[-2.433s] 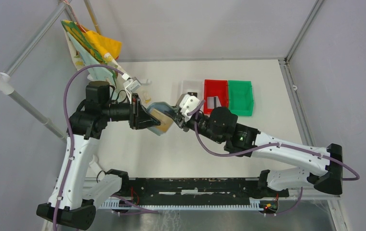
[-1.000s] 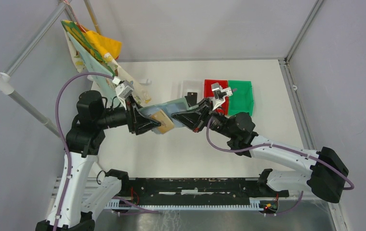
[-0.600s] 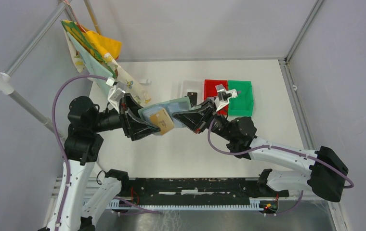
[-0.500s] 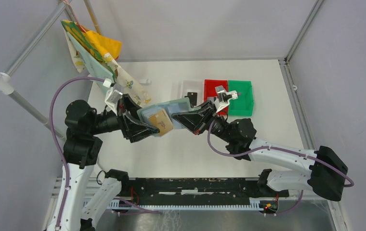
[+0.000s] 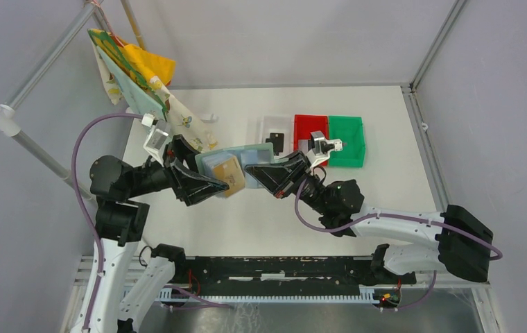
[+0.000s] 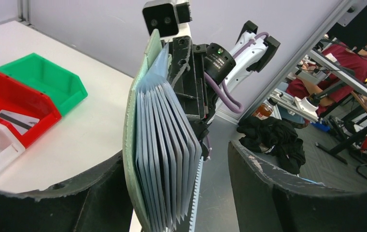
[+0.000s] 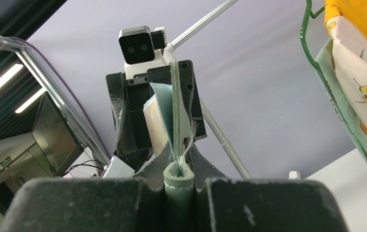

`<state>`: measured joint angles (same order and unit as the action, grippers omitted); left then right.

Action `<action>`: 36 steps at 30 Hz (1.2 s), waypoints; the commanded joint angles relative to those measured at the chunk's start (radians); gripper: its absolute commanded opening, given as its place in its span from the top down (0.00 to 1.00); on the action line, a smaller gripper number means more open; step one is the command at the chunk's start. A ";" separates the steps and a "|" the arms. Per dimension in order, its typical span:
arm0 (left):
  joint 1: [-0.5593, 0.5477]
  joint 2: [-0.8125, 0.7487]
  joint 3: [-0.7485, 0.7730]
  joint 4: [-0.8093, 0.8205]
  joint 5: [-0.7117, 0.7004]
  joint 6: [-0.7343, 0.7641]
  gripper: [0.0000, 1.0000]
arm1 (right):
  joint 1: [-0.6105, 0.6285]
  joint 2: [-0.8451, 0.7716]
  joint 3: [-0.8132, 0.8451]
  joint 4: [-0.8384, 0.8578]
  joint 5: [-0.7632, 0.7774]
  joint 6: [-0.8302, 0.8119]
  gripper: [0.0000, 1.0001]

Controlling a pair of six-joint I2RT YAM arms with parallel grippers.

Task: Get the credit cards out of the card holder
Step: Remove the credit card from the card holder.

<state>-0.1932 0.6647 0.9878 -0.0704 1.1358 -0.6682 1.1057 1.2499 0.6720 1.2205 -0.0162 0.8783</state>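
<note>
The small grey-green folding card holder (image 5: 248, 152) hung in the air over the middle of the white table (image 5: 385, 125), well clear of it. The right gripper (image 7: 179, 183) came in from three o'clock with its fingers pressed together on the holder's folded tab. The left gripper (image 5: 216, 170) came in from nine o'clock with its fingers spread to either side of the holder. From its wrist camera I could not tell whether either finger touched the holder.

One flat tan-gold card (image 5: 229, 175) stuck out of the holder toward five o'clock in the overhead view.

I judged the holder light and limp. Its clear plastic sleeves (image 6: 164, 150) fanned apart like pages, so it would sag and twist unless held firm at the tab. The card looked thin, stiff and slick. The best hold seemed to be across its flat faces at the exposed end, pulling straight along the sleeve.

Three open plastic bins stood side by side at about two o'clock from the holder:
- The white bin (image 5: 266, 123) held a small black card (image 5: 275, 142).
- The red bin (image 5: 310, 119) held a silvery card with a dark stripe (image 6: 17, 117).
- The green bin (image 5: 349, 164) showed no card in the part I could see
</note>
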 commanded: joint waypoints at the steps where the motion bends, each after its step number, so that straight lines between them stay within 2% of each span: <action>1: -0.004 -0.020 0.003 0.112 0.045 -0.079 0.29 | 0.013 0.003 0.010 0.159 0.054 0.033 1.00; 8: -0.004 -0.024 -0.007 0.062 0.039 -0.030 0.31 | 0.024 0.022 0.019 0.213 0.070 0.061 1.00; 14: -0.005 0.000 0.010 -0.088 -0.018 0.080 0.37 | 0.037 0.040 0.037 0.217 0.053 0.070 1.00; 24: -0.003 0.011 0.010 -0.050 0.069 0.054 0.50 | 0.038 0.024 -0.004 0.272 0.086 0.081 1.00; 31: -0.004 0.017 0.023 -0.047 0.116 0.051 0.52 | 0.038 0.032 -0.010 0.297 0.094 0.093 1.00; 36: -0.003 0.033 0.037 -0.052 0.080 0.054 0.73 | 0.038 0.034 -0.018 0.306 0.084 0.105 1.00</action>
<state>-0.1932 0.6872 0.9833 -0.1329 1.2037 -0.6338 1.1458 1.3003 0.6434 1.3930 0.0433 0.9539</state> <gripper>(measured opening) 0.363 0.089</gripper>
